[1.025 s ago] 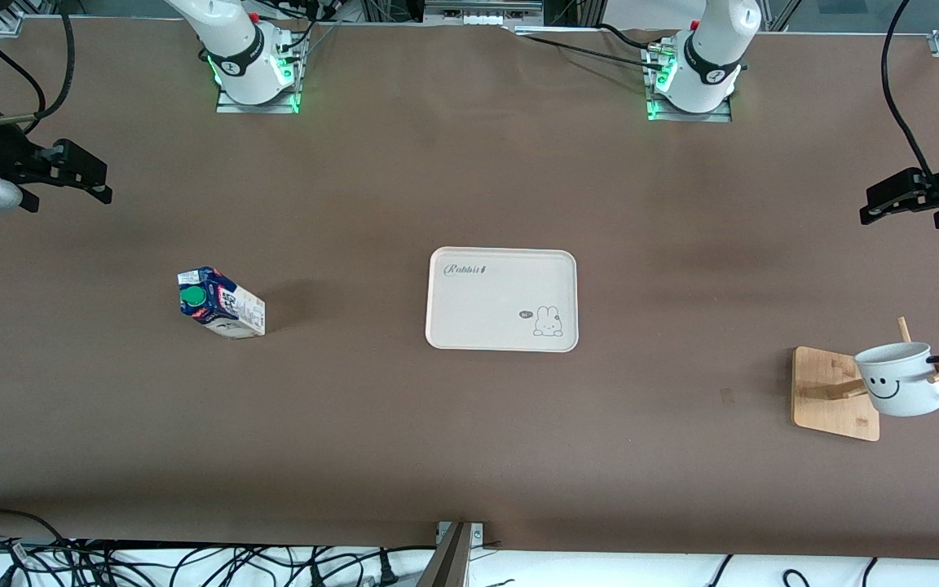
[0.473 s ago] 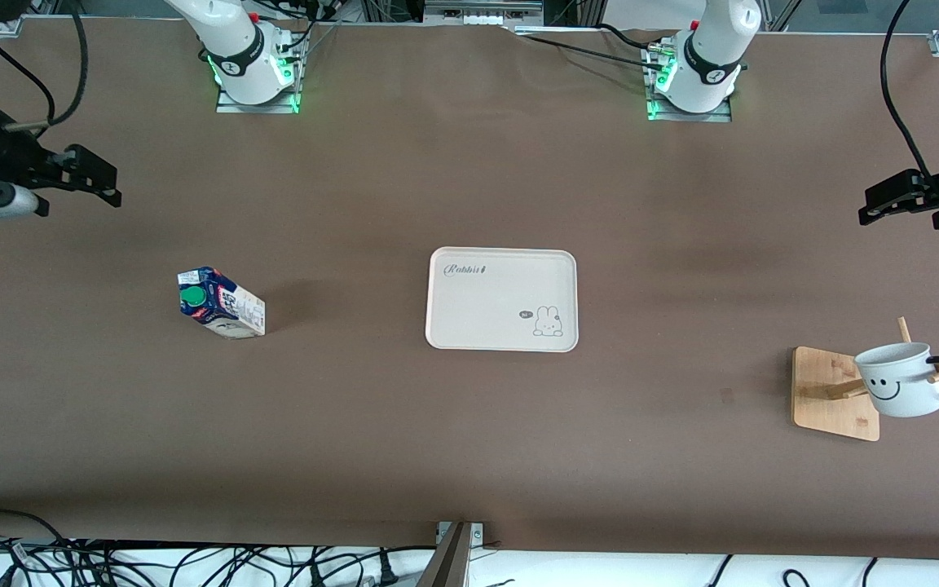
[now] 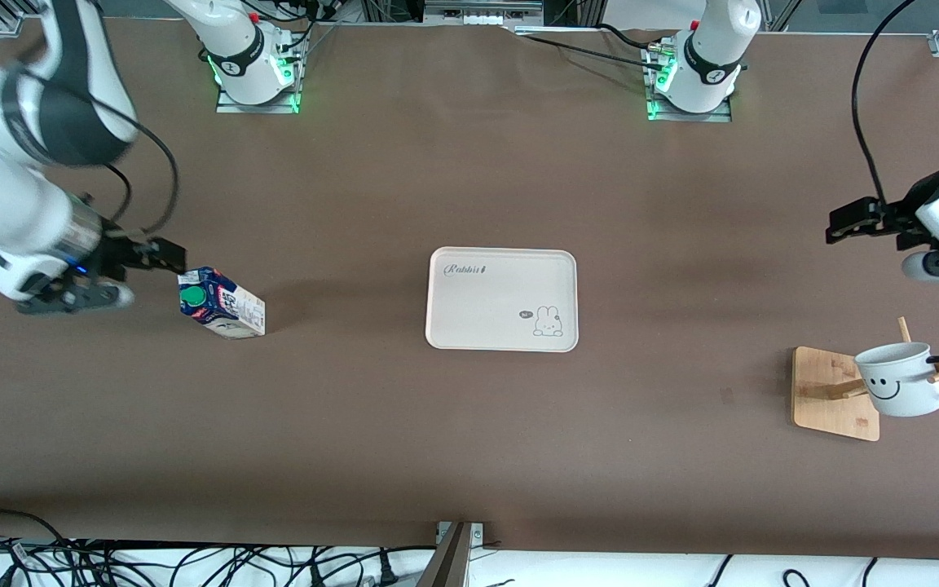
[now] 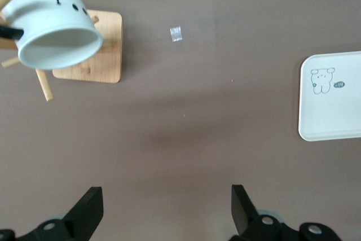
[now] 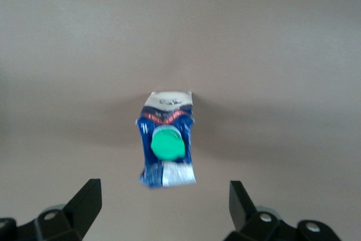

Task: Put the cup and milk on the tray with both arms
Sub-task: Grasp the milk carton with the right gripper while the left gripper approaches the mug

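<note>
Right claw (image 3: pixel 166 259) spread, empty, with milk (image 3: pixel 221 303) at its 4 o'clock on the bench. Left claw (image 3: pixel 843 222) spread, empty, with cup (image 3: pixel 897 380) on its rack at 5 o'clock.

A cream-white tray (image 3: pixel 502 299) is printed with a small bunny drawing and grey script. The milk (image 3: pixel 221 303) is patterned blue, white and red, capped in green. A black smile is drawn on the white cup (image 3: pixel 900 378), black-handled.
</note>
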Controlling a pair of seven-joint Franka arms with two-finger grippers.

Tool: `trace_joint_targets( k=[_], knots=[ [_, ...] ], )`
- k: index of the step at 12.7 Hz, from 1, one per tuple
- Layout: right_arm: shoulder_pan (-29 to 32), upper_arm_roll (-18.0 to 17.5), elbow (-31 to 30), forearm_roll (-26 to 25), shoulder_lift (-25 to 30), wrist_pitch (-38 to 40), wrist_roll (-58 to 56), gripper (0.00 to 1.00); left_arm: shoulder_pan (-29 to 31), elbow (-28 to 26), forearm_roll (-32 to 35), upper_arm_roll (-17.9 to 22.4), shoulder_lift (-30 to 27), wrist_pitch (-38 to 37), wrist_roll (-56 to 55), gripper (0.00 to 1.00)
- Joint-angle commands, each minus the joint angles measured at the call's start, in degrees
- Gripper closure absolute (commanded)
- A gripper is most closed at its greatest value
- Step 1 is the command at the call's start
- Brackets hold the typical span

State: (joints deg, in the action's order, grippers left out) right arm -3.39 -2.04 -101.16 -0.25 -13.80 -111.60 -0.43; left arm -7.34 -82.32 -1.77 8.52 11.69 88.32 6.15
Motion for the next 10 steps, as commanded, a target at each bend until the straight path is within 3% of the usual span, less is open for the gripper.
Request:
trace_joint_targets(
  k=[1, 2, 6, 7, 9, 10],
  knots=[
    [-1.0, -0.2, -9.3, -1.0, 1.4, -10.7, 2.5, 0.0, -0.1, 1.0, -1.8, 0.1, 2.8, 5.3, 1.2, 0.0],
    [-1.2, -0.2, -10.9, -1.0, 0.9, -13.4, 2.5, 0.0, 0.1, 0.6, -5.2, 0.1, 3.0, 7.0, 1.5, 0.0],
    [-1.3, -0.2, -11.4, -1.1, -0.6, -15.0, 2.5, 0.0, 0.0, 0.4, -6.1, 0.1, 3.5, 14.4, 2.2, 0.0],
    [-1.3, -0.2, -11.4, -1.1, -0.7, -14.9, 2.1, 0.1, 0.0, -2.4, -6.1, 0.1, 2.8, 20.0, 2.4, 0.0],
    [-1.3, -0.2, -11.3, -1.1, -0.6, -14.6, 2.4, 0.46, -0.7, -8.9, -6.3, 0.0, 0.2, 30.5, 2.5, 0.0],
    [-1.4, -0.2, -11.2, -1.1, -0.6, -14.4, 2.5, 0.59, -0.7, -11.6, -6.8, 0.1, -0.3, 36.0, 2.5, 0.0]
  ],
)
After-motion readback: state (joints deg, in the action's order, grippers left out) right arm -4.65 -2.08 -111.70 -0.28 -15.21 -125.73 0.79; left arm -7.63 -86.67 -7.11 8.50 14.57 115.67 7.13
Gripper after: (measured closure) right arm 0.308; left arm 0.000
